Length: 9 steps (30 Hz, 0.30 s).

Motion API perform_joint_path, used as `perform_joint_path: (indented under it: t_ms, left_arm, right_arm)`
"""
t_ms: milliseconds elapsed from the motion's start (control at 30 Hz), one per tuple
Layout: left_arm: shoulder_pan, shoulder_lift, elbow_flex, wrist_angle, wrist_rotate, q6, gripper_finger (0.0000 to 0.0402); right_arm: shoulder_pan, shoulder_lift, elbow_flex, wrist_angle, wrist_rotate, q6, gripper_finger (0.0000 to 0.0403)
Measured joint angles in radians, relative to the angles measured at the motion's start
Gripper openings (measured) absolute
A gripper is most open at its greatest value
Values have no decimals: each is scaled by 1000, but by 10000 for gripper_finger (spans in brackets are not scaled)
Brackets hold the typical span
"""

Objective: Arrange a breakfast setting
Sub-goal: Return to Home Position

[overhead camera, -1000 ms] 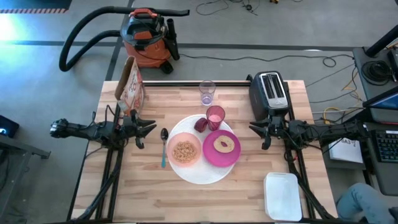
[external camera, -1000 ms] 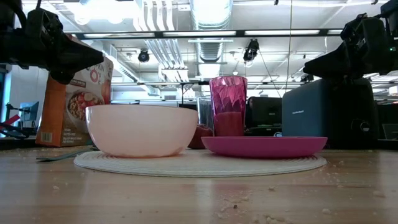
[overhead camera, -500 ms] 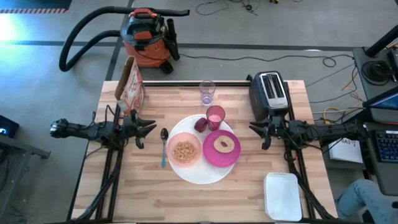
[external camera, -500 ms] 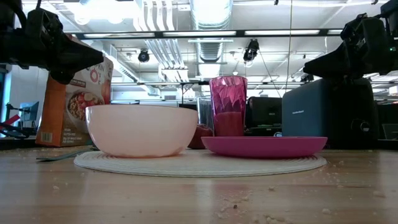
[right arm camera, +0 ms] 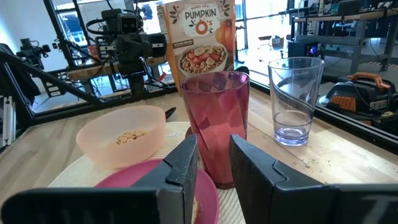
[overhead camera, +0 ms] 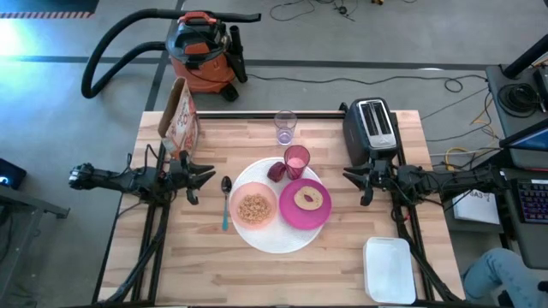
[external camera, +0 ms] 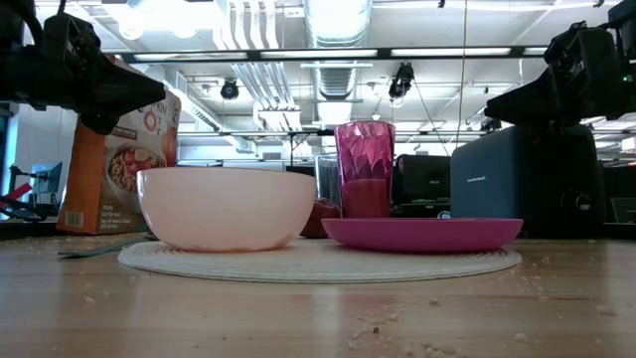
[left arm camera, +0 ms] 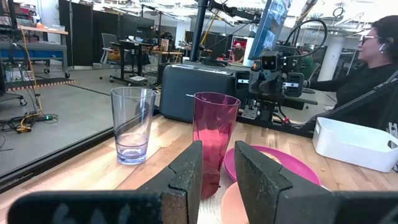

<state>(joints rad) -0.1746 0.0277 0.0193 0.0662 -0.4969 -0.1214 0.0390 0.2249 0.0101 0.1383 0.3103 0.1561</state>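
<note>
Bowl (overhead camera: 253, 208), magenta plate (overhead camera: 306, 204) on white mat (overhead camera: 278, 241), spoon (overhead camera: 226, 205) beside; left gripper (overhead camera: 204, 180), right gripper (overhead camera: 354, 183) flank it, narrowly parted, empty: setting seems complete

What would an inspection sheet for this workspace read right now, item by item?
Surface: light wooden table, with crumbs nearest the low camera.
Job's things: large white round mat carries a pale pink bowl of cereal, a magenta plate and a dark red apple; translucent pink cup at the mat's far edge; clear glass beyond it; teal-handled spoon on the wood beside the mat, on the left arm's side.
Clutter: cereal box, black toaster, white rectangular tub.
Grippers: left gripper and right gripper, one at each side of the table, open, empty.
Cables: loose cables on the floor.
Surroundings: orange-and-black shop vacuum; seated person.
</note>
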Motion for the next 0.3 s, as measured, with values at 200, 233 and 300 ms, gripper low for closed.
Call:
perform_joint_path:
  t_ms: [200,233,300]
  left_arm:
    - [0,0,0,0,0,0,76]
    - [0,0,0,0,0,0,76]
    - [0,0,0,0,0,0,76]
  right_arm:
    - [0,0,0,0,0,0,75]
    - [0,0,0,0,0,0,74]
    - [0,0,0,0,0,0,72]
